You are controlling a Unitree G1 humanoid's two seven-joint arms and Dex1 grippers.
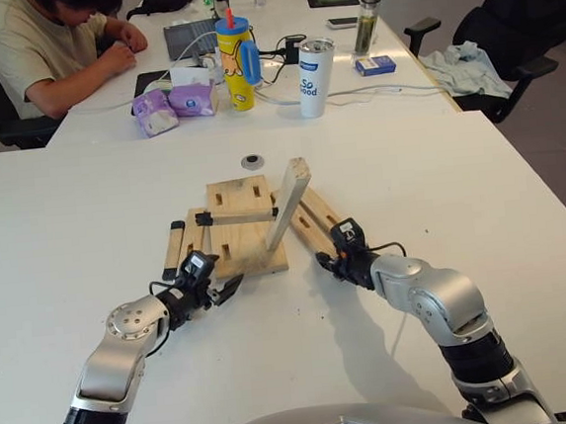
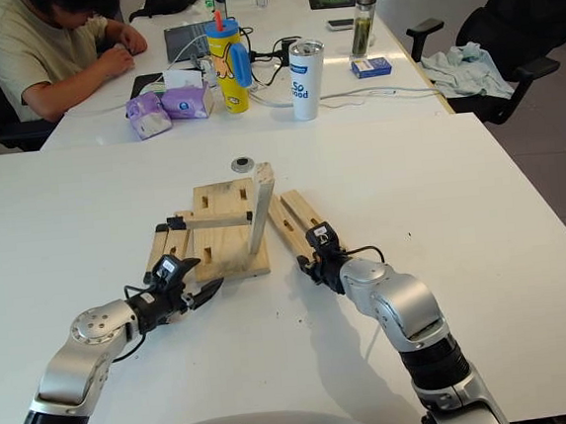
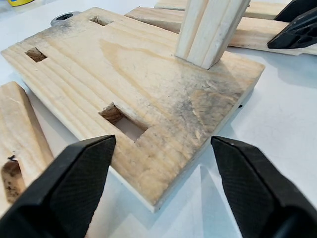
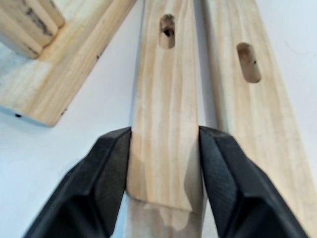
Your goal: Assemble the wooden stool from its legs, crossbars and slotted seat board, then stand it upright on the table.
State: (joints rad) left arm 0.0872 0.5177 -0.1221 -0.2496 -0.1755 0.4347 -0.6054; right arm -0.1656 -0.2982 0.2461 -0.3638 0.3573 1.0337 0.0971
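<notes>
The slotted seat board [image 1: 241, 237] lies flat on the white table [image 1: 479, 185]. One leg [image 1: 290, 201] stands tilted in a slot at its right edge, and a crossbar [image 1: 239, 217] reaches from that leg leftward over the board. A loose leg and a second crossbar lie left of the board and two more [image 1: 315, 209] legs to its right. My left gripper [image 3: 162, 144] is open at the board's near left corner [image 3: 163, 173], one finger to each side. My right gripper [image 4: 165, 136] is shut on the near end of a slotted right-hand leg [image 4: 166, 99], beside the other leg [image 4: 257, 109].
A small round metal piece [image 1: 252, 161] lies just behind the board. On the far table stand a yellow bottle [image 1: 235, 62], a white tumbler [image 1: 316, 75] and tissue packs [image 1: 173, 105]. Bare white tabletop stretches to both sides and in front.
</notes>
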